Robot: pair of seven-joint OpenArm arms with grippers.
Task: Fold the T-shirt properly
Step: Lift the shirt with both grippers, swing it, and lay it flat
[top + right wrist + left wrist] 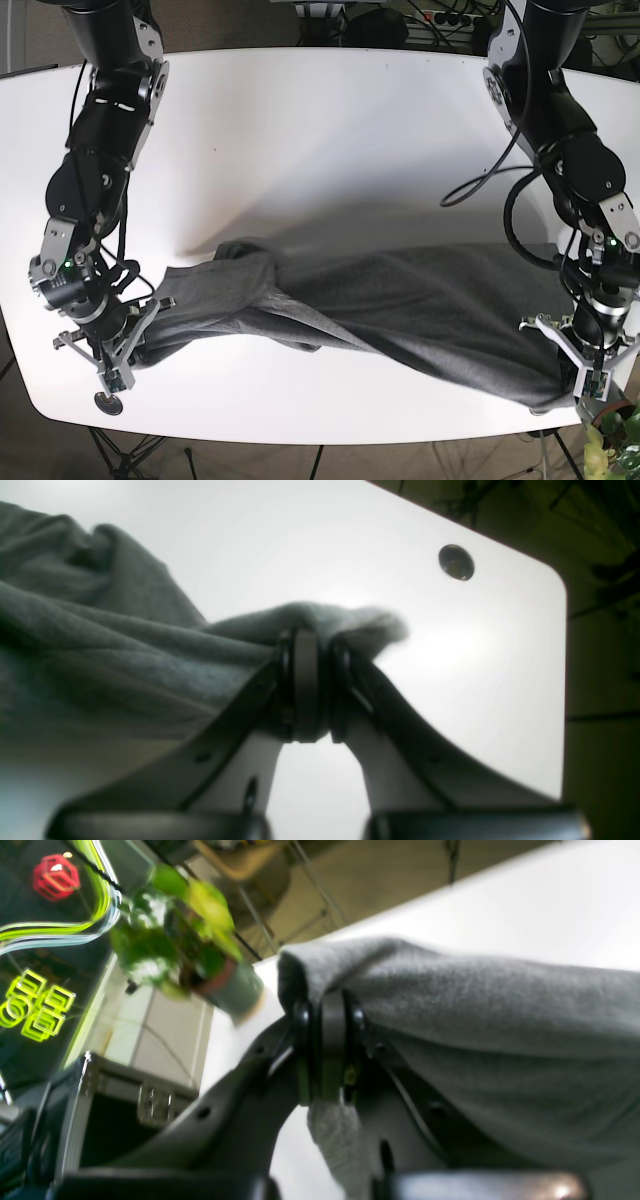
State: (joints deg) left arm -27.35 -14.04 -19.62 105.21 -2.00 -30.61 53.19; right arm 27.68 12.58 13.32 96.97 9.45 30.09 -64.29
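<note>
My left gripper (590,372) and right gripper (128,340) each pinch an end of the grey T-shirt (400,305), stretched twisted across the white table (330,130); no neat fold exists yet.

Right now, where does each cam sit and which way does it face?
Left wrist: behind the left hand, looking along it past the table edge to a potted plant; fingers shut on the grey T-shirt.
Right wrist: behind the right hand, facing a table corner, clamping cloth.
Base: overhead, looking down at both arms.
Shared: all three show the T-shirt.
</note>
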